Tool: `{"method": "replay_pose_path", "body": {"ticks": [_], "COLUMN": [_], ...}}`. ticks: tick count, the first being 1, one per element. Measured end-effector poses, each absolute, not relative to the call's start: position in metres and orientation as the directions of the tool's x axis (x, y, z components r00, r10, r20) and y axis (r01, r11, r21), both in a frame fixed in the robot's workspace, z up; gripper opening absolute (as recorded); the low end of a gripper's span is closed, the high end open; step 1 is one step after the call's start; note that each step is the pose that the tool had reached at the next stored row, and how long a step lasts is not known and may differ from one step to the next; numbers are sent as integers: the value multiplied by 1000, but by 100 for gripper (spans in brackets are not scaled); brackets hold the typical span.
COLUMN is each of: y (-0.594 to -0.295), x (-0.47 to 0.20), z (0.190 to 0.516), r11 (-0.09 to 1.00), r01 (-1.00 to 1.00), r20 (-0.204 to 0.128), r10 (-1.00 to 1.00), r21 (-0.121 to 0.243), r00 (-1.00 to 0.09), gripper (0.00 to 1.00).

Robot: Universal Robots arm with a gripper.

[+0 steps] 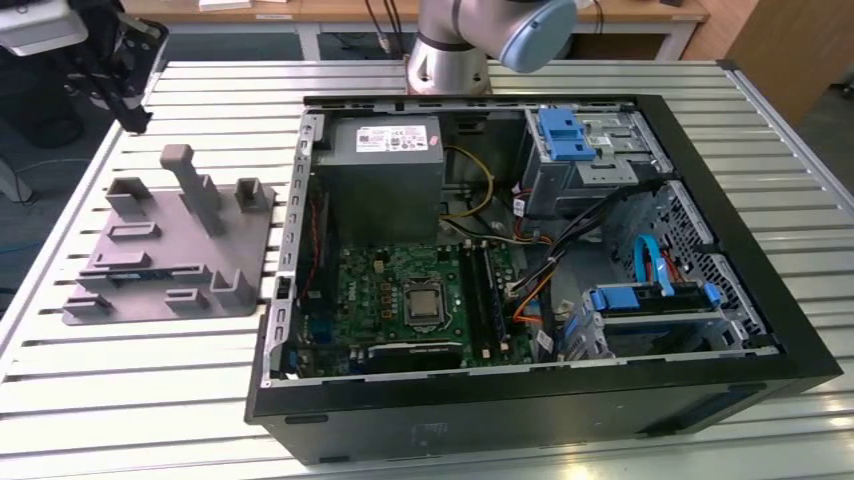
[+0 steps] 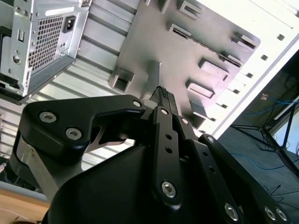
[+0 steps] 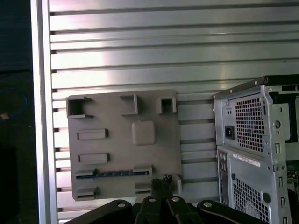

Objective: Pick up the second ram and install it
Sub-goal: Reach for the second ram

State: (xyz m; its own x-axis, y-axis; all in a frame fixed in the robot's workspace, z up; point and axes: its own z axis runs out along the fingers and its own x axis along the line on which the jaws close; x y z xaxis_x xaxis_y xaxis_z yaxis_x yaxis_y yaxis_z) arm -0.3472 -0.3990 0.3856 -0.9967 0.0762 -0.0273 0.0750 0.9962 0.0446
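Second ram (image 3: 114, 173) sits on its long edge in a slot of the grey tray (image 3: 163, 149), a thin dark strip running along the tray's width. In the exterior view that slot (image 1: 127, 263) is in the tray's near part, at the exterior view's left of the open computer case (image 1: 534, 405). The tray lies flat on the slatted metal table (image 1: 134, 400). The tool (image 3: 161, 183) hangs above the tray, and its black fingers look pressed together with nothing between them. In the first wrist view its tips show close to the stick's end, toward the side where the case stands, but they do not touch it. In the exterior view the tool (image 1: 138, 125) shows up over the tray's far left corner, well clear of the stick. In the second wrist view its tips (image 2: 162, 93) point down at the tray's upright pegs. Inside the case the green motherboard (image 1: 360, 275) lies flat beside the grey power supply (image 1: 380, 150).
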Motion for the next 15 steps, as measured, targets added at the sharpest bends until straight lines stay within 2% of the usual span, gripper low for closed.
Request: {"method": "replay_pose_path", "body": {"ticks": [15], "y": [-399], "x": [-383], "z": [383], "r11": [996], "r01": [75], "r20": [-27], "r10": [76], "r21": [45], "r00": [-997], "gripper": [10]}}
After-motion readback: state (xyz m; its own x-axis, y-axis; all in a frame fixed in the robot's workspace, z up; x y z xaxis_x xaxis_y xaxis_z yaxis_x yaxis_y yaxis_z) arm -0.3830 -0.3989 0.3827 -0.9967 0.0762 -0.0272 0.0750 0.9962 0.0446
